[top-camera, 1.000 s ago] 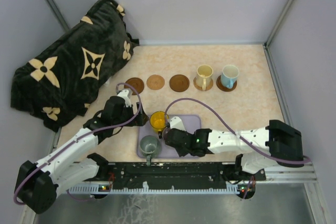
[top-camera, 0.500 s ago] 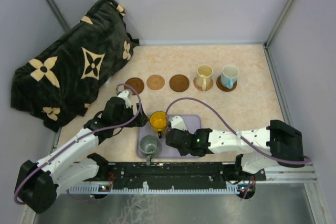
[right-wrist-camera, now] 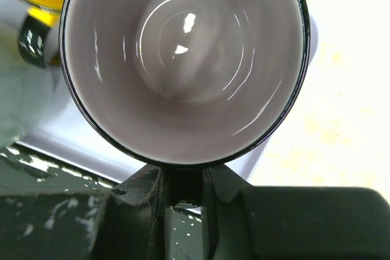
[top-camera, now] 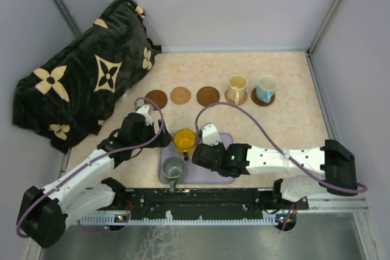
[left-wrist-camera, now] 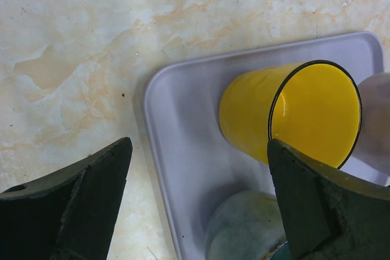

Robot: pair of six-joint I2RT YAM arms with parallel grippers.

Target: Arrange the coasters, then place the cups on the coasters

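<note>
Nearest you, the lavender tray (top-camera: 226, 176) lies on the marbled table (top-camera: 286, 126) just beyond the arm bases; the grey-green cup (top-camera: 173, 167) stands upright in its near left corner, handle towards you.

Just right of that cup, your right gripper (right-wrist-camera: 183, 178) has its fingers pressed together on the dark handle of the mauve-grey cup (right-wrist-camera: 183, 59); the right wrist view looks straight down into the cup, mouth up, over the tray's right part; you cannot tell whether its base rests on the tray or hangs above it; from overhead the arm hides most of it.

A little farther, the yellow-orange cup (top-camera: 184, 140) sits in the tray's far left corner; its black handle points towards you.

Your left gripper (top-camera: 162, 137) hangs just left of that cup, over the tray's left edge; its fingers (left-wrist-camera: 85, 199) are spread wide and hold nothing; they touch neither cup nor tray.

Farther on, five coasters lie in a row from left to right, well apart from the tray: a dark brown coaster (top-camera: 156, 98), a tan coaster (top-camera: 180, 95) and a second dark brown coaster (top-camera: 208, 95), all bare; then the cream-yellow cup (top-camera: 237, 86) on a tan disc (top-camera: 231, 100) and the white and light blue cup (top-camera: 266, 87) on a dark disc (top-camera: 261, 101).

At the far left, a black blanket (top-camera: 85, 71) with cream flowers is bunched against the wall.
</note>
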